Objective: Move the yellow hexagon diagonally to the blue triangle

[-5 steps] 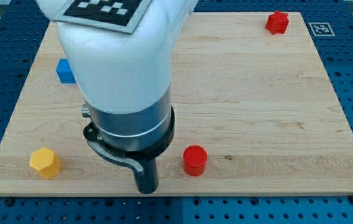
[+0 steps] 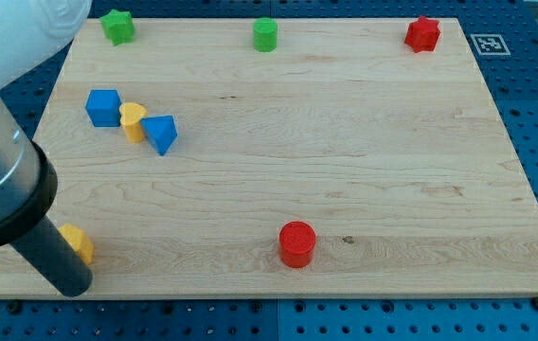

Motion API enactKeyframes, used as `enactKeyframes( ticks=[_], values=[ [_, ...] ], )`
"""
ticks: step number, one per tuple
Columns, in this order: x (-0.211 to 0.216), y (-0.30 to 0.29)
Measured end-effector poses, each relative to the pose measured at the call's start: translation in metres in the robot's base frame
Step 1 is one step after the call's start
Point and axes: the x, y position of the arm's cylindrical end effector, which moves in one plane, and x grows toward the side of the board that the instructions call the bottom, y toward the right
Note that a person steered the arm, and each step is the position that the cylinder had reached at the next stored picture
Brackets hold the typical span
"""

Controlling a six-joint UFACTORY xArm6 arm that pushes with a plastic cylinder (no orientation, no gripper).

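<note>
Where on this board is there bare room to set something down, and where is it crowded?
Free: the wide middle and the view's right, bordered by the green cylinder, red star block and red cylinder.

Crowded: the view's left, where the blue cube, yellow cylinder and blue triangle cluster. My tip sits against the yellow hexagon, bottom-left.

yellow hexagon (image 2: 80,242) mostly hidden behind the dark rod, only its right part showing, my tip (image 2: 68,288) at its lower left, contact unclear, arm body cut off by the view's left and top edges
</note>
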Motion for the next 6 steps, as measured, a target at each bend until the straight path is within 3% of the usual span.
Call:
enactKeyframes(
  ticks=[6],
  values=[
    [-0.062,-0.037]
  ],
)
